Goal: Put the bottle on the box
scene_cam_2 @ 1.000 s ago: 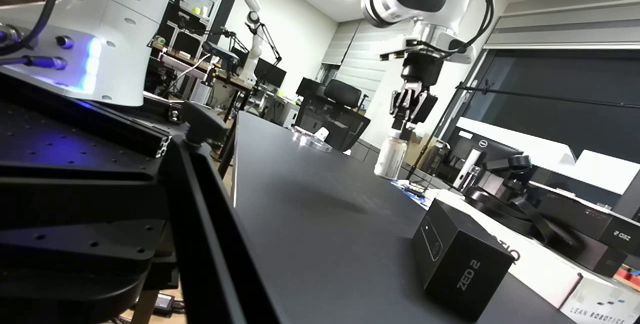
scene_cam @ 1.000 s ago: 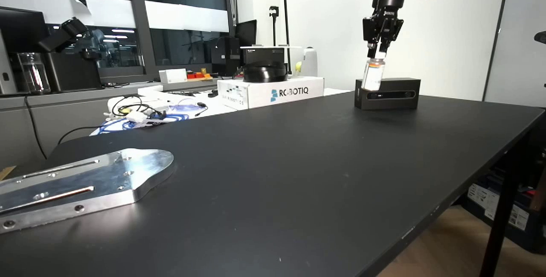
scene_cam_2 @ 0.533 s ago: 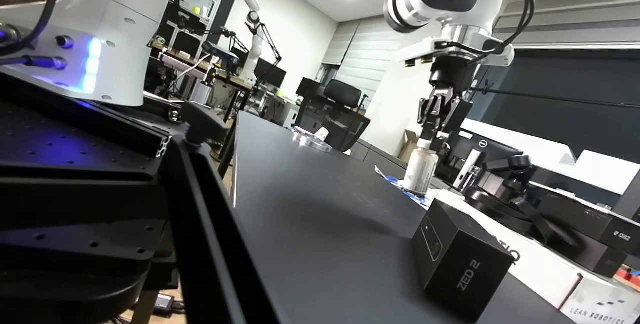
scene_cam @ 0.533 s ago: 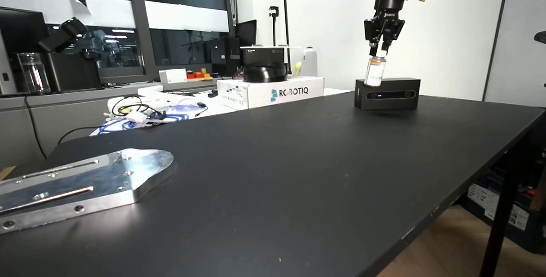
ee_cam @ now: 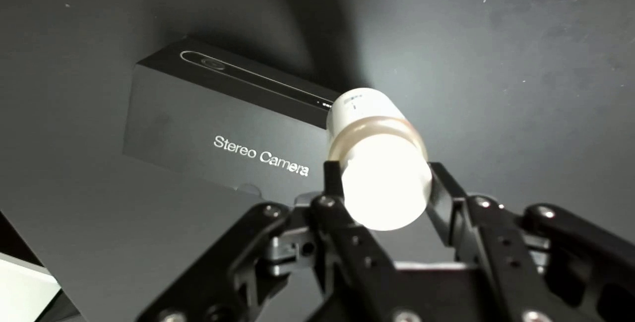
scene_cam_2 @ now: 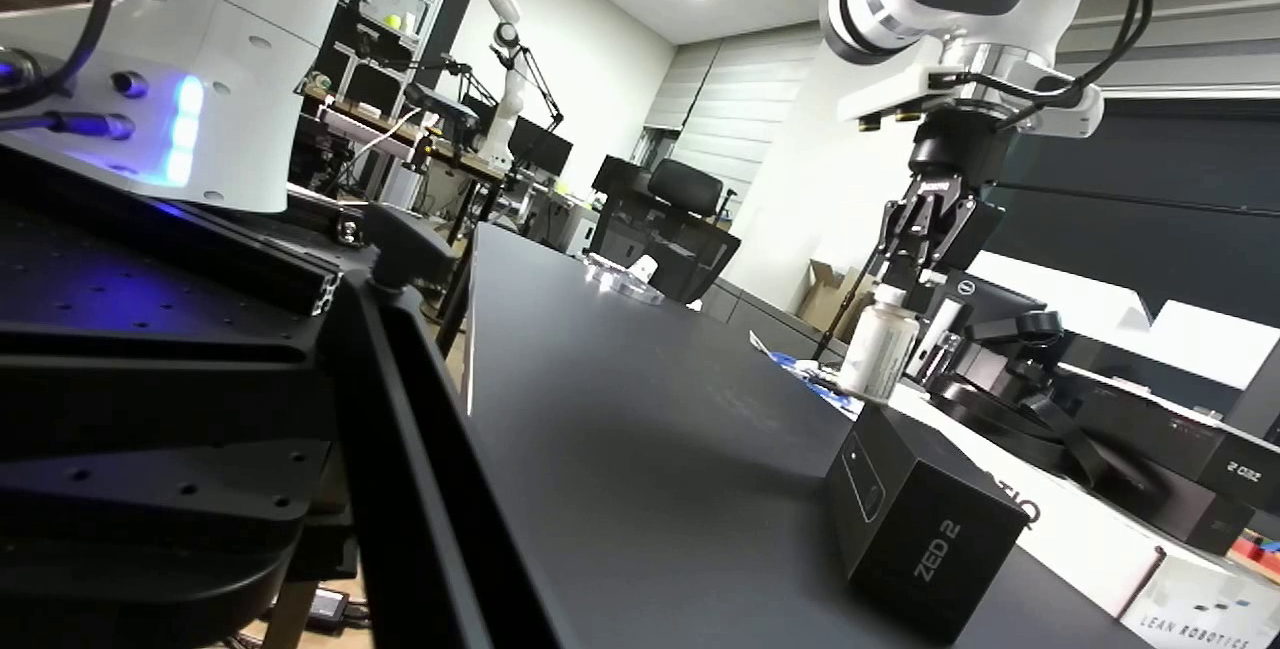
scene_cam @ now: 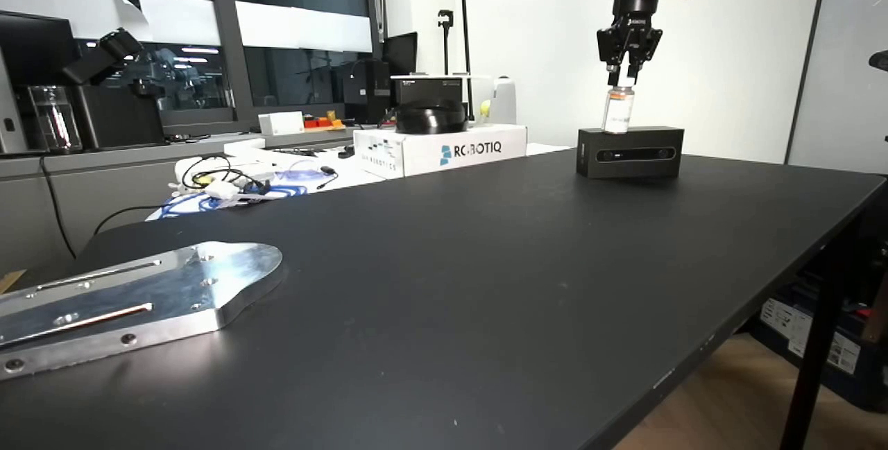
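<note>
We have the claw [ee_cam: 387,180] clamped on the slightly leaning bottle [scene_cam_2: 880,354] at one end of the box [scene_cam_2: 930,519], over it or just beside we cannot tell, so letting go now could topple it onto the worktop [scene_cam_2: 620,399].

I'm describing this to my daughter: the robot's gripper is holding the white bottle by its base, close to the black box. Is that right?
Wrong end, actually: the gripper holds the white bottle by its cap. The wrist view shows the cap between the fingers. The rest is right: the bottle is close to the black box.
</note>
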Robot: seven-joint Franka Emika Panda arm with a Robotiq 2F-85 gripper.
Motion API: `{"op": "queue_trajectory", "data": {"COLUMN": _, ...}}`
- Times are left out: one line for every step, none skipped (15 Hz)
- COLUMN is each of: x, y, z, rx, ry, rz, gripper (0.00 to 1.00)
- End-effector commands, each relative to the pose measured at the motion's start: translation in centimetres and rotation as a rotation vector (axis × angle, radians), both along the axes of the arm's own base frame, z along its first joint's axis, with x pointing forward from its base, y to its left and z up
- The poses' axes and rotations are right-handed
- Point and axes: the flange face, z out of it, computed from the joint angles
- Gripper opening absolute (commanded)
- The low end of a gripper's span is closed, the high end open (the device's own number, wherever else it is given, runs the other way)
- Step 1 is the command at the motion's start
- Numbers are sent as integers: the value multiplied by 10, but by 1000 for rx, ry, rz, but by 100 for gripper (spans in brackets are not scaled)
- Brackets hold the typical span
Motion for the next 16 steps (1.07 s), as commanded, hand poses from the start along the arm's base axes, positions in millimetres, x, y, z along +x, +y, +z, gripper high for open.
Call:
{"op": "queue_trajectory", "data": {"x": 15, "y": -16, "z": 4, "rx": 12, "ry": 26, "rz": -20, "gripper": 19}}
{"op": "queue_trajectory", "data": {"x": 17, "y": -19, "z": 3, "rx": 11, "ry": 32, "rz": -24, "gripper": 19}}
{"op": "queue_trajectory", "data": {"x": 19, "y": -22, "z": 2, "rx": 7, "ry": 37, "rz": -29, "gripper": 19}}
{"op": "queue_trajectory", "data": {"x": 21, "y": -25, "z": 0, "rx": 5, "ry": 40, "rz": -34, "gripper": 19}}
{"op": "queue_trajectory", "data": {"x": 23, "y": -27, "z": 1, "rx": 2, "ry": 42, "rz": -36, "gripper": 19}}
{"op": "queue_trajectory", "data": {"x": 24, "y": -30, "z": 1, "rx": 0, "ry": 44, "rz": -39, "gripper": 19}}
{"op": "queue_trajectory", "data": {"x": 25, "y": -33, "z": 1, "rx": -2, "ry": 43, "rz": -43, "gripper": 19}}
{"op": "queue_trajectory", "data": {"x": 26, "y": -35, "z": 1, "rx": -3, "ry": 46, "rz": -46, "gripper": 19}}
{"op": "queue_trajectory", "data": {"x": 27, "y": -38, "z": 0, "rx": -4, "ry": 47, "rz": -50, "gripper": 19}}
{"op": "queue_trajectory", "data": {"x": 29, "y": -41, "z": 1, "rx": -5, "ry": 47, "rz": -54, "gripper": 19}}
{"op": "queue_trajectory", "data": {"x": 29, "y": -43, "z": 1, "rx": -5, "ry": 48, "rz": -57, "gripper": 19}}
{"op": "queue_trajectory", "data": {"x": 30, "y": -45, "z": 0, "rx": -6, "ry": 49, "rz": -60, "gripper": 19}}
{"op": "queue_trajectory", "data": {"x": 30, "y": -47, "z": 0, "rx": -5, "ry": 52, "rz": -62, "gripper": 19}}
{"op": "queue_trajectory", "data": {"x": 31, "y": -49, "z": -1, "rx": -6, "ry": 54, "rz": -64, "gripper": 19}}
{"op": "queue_trajectory", "data": {"x": 31, "y": -50, "z": -1, "rx": -5, "ry": 55, "rz": -64, "gripper": 19}}
{"op": "queue_trajectory", "data": {"x": 32, "y": -50, "z": -1, "rx": -4, "ry": 55, "rz": -67, "gripper": 19}}
